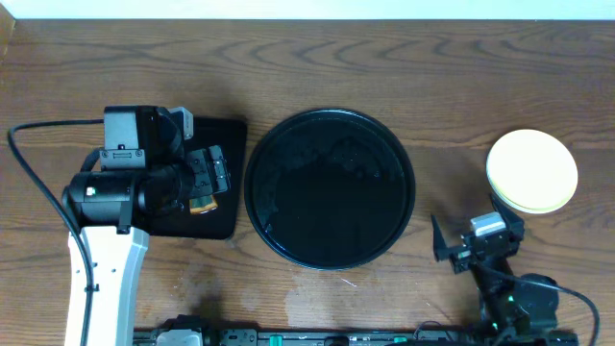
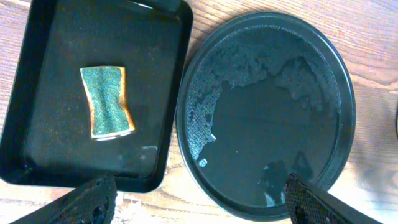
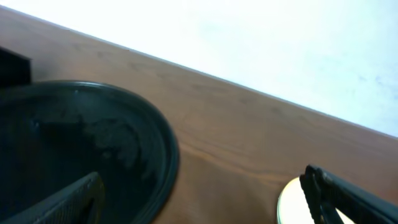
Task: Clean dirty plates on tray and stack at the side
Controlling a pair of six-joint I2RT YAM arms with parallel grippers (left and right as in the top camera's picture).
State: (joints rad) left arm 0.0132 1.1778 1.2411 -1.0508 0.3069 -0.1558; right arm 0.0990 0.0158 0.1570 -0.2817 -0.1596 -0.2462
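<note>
The round black tray (image 1: 330, 115) sits at the table's middle, holding no plate, with wet soapy film on its floor. It also shows in the left wrist view (image 2: 346, 81) and the right wrist view (image 3: 169, 149). The plates (image 1: 531, 169) stand stacked to the right of the tray, the pale yellow one on top; the ones beneath are mostly hidden. The stack's edge shows in the right wrist view (image 3: 288, 203). My left gripper (image 1: 209, 176) (image 2: 199, 202) is open and empty, raised above the rectangular tray. My right gripper (image 1: 478, 240) (image 3: 205, 196) is open and empty, just below-left of the stack.
A narrower black rectangular tray (image 1: 229, 135) (image 2: 37, 93) lies left of the round tray. In it lies a green-and-orange sponge (image 2: 107, 101). Wet patches mark the wooden table near the front edge (image 1: 317, 303).
</note>
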